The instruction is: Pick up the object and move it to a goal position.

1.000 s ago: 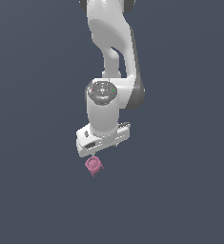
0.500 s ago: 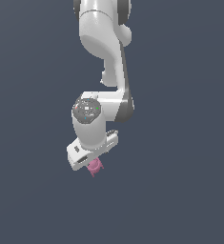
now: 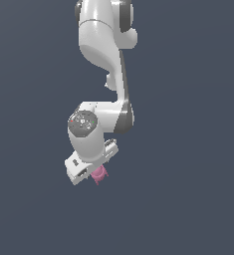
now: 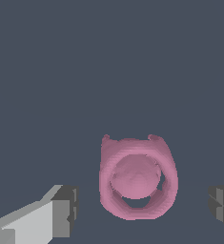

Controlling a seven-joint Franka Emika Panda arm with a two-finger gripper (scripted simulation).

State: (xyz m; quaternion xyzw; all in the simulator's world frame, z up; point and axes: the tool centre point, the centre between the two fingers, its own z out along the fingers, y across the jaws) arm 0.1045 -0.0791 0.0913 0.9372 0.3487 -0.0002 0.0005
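The object [image 4: 137, 183] is a small pink rounded cup-like thing with a ring top, seen from straight above in the wrist view. It lies between my gripper's [image 4: 142, 209] two fingertips, with a gap on each side, so the gripper is open and touches nothing. One grey fingertip [image 4: 63, 212] and the other [image 4: 223, 207] flank it. In the exterior view the object [image 3: 100, 175] peeks out from under the white hand, and the gripper [image 3: 92, 172] sits right over it, hiding only its upper-left edge.
The white arm [image 3: 101, 55] reaches down from above in the exterior view. Around it there is only a plain dark blue-grey ground [image 3: 188, 199], with no other objects or edges in sight.
The hand has shifted toward the exterior view's left and come down over the pink object, which is now only slightly covered by it. The object itself has stayed in place.
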